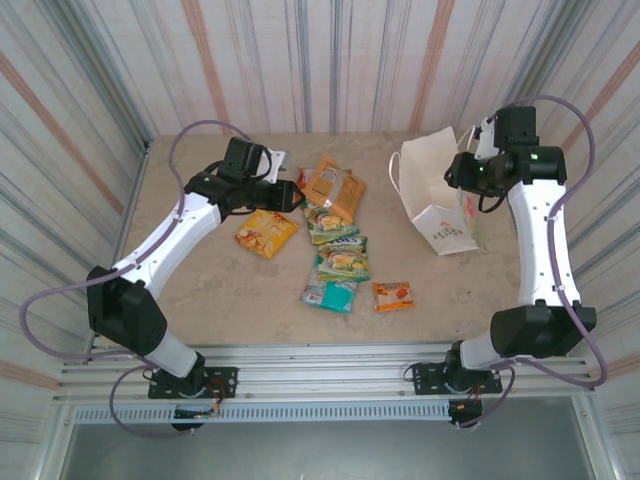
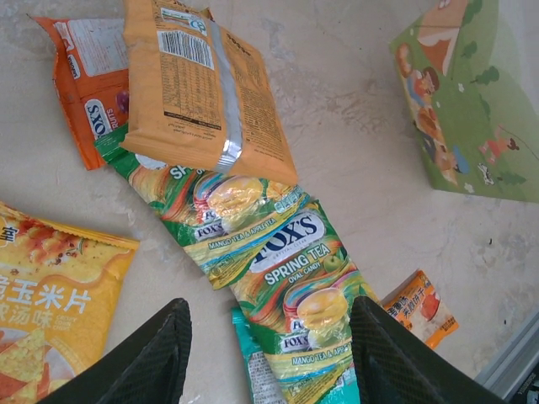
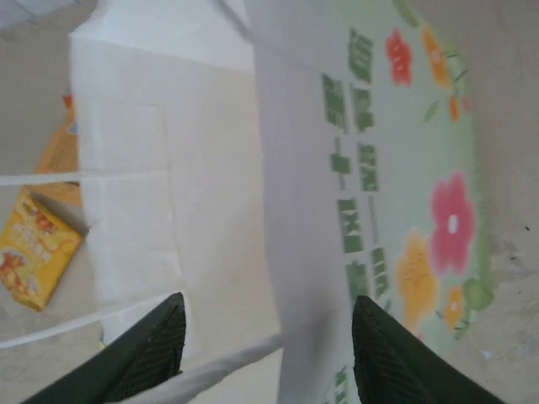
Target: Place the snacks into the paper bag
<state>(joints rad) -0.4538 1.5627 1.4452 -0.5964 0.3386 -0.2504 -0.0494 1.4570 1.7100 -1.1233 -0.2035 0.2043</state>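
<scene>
In the middle of the top view, the beige stone-patterned table (image 1: 200, 290) carries everything. At upper right stands the white upright paper bag with a green-orange print (image 1: 435, 195), its mouth open. Left of it, the foil snacks lie in a loose column. A large orange packet (image 1: 335, 187) at the top overlaps a green packet (image 1: 330, 222), with a yellow packet (image 1: 266, 232) at left, and a teal packet (image 1: 329, 291) and small orange packet (image 1: 393, 296) lowest. The left claw (image 2: 269, 353) hovers spread and empty over the green packets. The right claw (image 3: 269, 337) is spread, the bag's printed wall (image 3: 396, 210) between its fingers; whether they touch it, I cannot tell.
</scene>
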